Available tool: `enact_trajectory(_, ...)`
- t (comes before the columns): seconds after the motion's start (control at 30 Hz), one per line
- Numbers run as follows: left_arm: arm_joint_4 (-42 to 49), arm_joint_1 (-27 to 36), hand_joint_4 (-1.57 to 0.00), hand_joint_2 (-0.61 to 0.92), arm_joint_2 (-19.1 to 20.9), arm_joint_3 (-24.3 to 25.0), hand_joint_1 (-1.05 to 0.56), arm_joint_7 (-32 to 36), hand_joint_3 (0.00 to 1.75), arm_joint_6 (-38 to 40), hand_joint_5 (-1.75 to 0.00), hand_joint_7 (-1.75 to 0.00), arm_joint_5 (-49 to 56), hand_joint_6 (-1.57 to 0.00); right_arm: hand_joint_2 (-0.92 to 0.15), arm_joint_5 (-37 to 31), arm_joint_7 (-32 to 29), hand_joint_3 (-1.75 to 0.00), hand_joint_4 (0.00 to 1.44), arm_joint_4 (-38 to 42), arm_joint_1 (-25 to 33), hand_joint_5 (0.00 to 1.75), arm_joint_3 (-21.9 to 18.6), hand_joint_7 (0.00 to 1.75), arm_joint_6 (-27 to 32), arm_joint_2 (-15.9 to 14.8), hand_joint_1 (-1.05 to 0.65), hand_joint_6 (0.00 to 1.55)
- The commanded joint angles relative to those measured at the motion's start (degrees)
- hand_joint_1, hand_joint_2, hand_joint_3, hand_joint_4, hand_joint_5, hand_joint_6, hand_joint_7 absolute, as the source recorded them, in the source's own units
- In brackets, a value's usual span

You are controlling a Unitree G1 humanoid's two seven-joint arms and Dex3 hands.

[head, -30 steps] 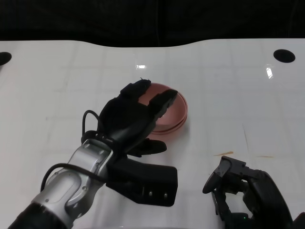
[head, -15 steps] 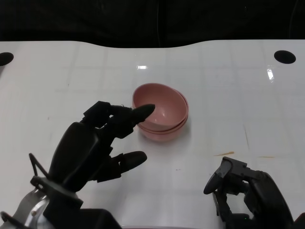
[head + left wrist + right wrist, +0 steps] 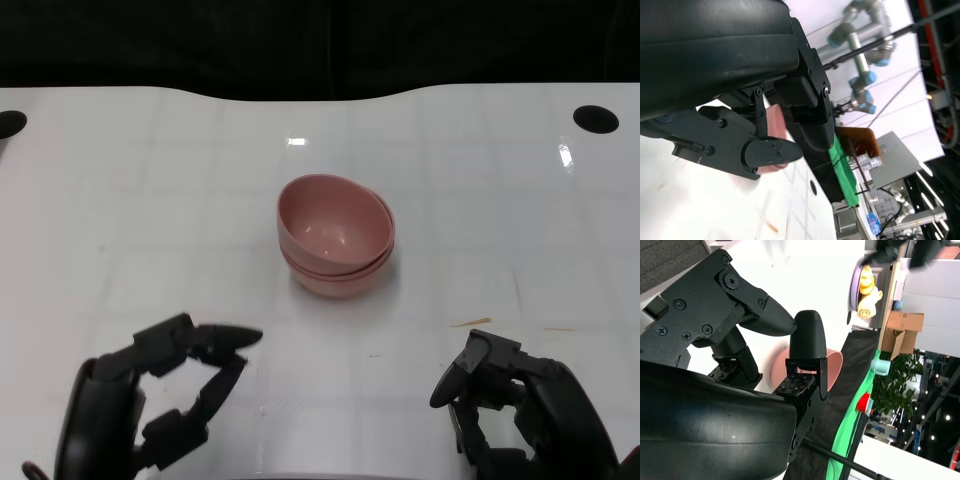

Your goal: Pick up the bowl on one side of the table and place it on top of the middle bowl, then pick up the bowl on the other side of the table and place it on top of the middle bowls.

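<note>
A stack of pink bowls (image 3: 336,235) stands in the middle of the white table (image 3: 150,200); the top bowl sits slightly tilted in the ones below. My left hand (image 3: 150,400) is at the near left edge, well short of the stack, with its fingers apart and nothing in it. My right hand (image 3: 515,405) rests at the near right, fingers loosely bent around nothing. In the left wrist view a strip of pink bowl (image 3: 774,125) shows behind the left hand (image 3: 740,100). The right wrist view shows a pink bowl (image 3: 832,365) beyond the right hand (image 3: 740,365).
Two dark round holes lie at the table's far corners, one on the right (image 3: 596,117) and one on the left (image 3: 8,122). A small brown mark (image 3: 468,322) is on the surface near the right hand. Black backdrop runs beyond the far edge.
My left hand has drawn back from the bowl stack to the near left edge, empty, leaving the top bowl uncovered. The right hand has not moved.
</note>
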Motion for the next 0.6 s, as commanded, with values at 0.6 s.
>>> enact_trajectory(0.6, -3.02, 4.37, -0.81, 0.55, -7.74, 6.33, -0.12, -16.42, 1.12, 14.64, -1.64, -1.48, -16.93, -0.79, -0.57, 4.09, 3.07, -0.95, 0.82, -1.43, 0.25, 1.44, -1.36, 1.12, 1.66, -1.36, -0.20, 0.82)
